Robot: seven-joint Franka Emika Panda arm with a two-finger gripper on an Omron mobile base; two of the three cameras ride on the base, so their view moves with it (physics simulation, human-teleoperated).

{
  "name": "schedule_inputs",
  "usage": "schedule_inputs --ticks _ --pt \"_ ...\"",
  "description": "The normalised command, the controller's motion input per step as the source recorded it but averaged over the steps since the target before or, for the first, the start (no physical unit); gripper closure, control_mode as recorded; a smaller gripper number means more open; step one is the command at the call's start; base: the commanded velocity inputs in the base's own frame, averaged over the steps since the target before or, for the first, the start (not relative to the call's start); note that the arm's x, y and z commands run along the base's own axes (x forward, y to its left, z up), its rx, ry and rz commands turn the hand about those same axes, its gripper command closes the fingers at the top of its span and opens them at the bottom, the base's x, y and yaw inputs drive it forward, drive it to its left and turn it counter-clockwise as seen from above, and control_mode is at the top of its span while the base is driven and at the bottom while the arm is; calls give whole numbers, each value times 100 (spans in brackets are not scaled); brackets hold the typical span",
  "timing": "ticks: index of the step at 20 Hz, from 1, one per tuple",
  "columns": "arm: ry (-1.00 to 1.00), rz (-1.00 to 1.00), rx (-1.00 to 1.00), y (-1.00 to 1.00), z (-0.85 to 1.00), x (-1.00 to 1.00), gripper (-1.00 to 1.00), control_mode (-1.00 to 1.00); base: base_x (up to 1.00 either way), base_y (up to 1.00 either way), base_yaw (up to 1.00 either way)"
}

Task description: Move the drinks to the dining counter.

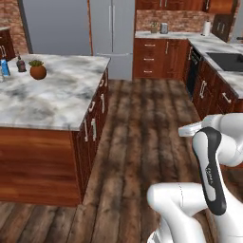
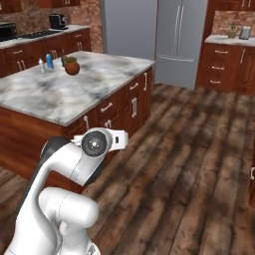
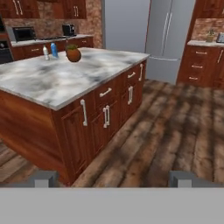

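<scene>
The drinks stand at the far corner of the marble island [image 1: 52, 95]. A blue carton [image 1: 4, 68] and a squat black bottle [image 1: 21, 64] sit beside a terracotta plant pot [image 1: 38, 71]. In the hand view, a clear water bottle [image 3: 45, 53] and the blue carton [image 3: 54, 49] stand left of the pot [image 3: 73, 54]. My gripper [image 3: 113, 179] is open and holds nothing; it hovers over the wood floor, well short of the island. The dining counter [image 1: 209, 45] with its black sink [image 1: 228, 60] runs along the right.
The island's drawer fronts [image 3: 105, 116] face a wide wooden floor aisle [image 1: 142, 128]. A steel fridge [image 1: 111, 33] stands at the back. A stove counter [image 2: 40, 37] with a coffee machine lies behind the island. My own arm [image 2: 74, 164] fills the near foreground.
</scene>
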Motion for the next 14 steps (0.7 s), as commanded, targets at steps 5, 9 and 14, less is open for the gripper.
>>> schedule_inputs --ticks 5,9,14 --pt "0 0 0 0 0 0 -100 100 0 100 0" --pt "0 0 0 0 0 0 -100 100 0 100 0" --pt "0 0 0 0 0 0 -100 100 0 100 0"
